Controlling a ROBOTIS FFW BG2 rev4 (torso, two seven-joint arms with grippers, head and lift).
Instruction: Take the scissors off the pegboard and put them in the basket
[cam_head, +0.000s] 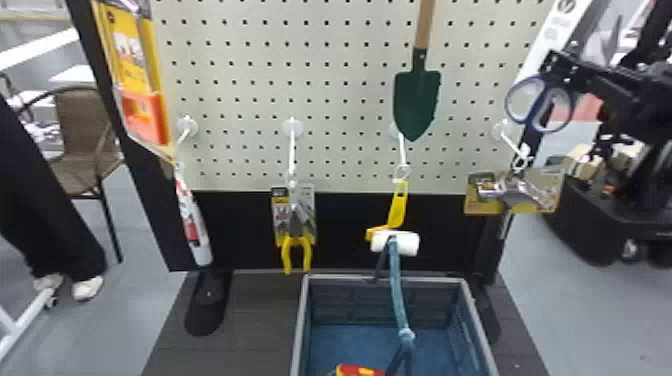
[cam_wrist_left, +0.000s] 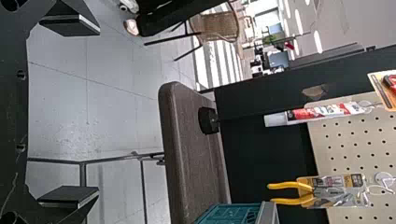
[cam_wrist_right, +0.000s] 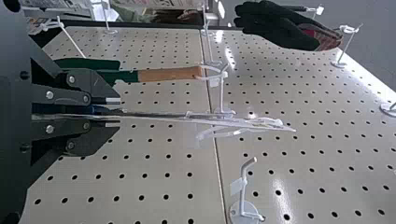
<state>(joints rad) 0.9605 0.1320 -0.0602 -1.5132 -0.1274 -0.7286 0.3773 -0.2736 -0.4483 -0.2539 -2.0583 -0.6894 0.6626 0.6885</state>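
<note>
1. ok so the scissors are up in the right gripper, by the right edge of the pegboard in the head view, rings hanging below the fingers
2. right wrist view has those fingers closed on them, with clear plastic stretching out past the tips, can't tell if it's touching a hook
3. left gripper is wide open with nothing in it, fingers well apart
4. basket sits low in front of the board, red and yellow thing inside
5. green trowel and yellow-handled pliers are hanging on the board
</note>
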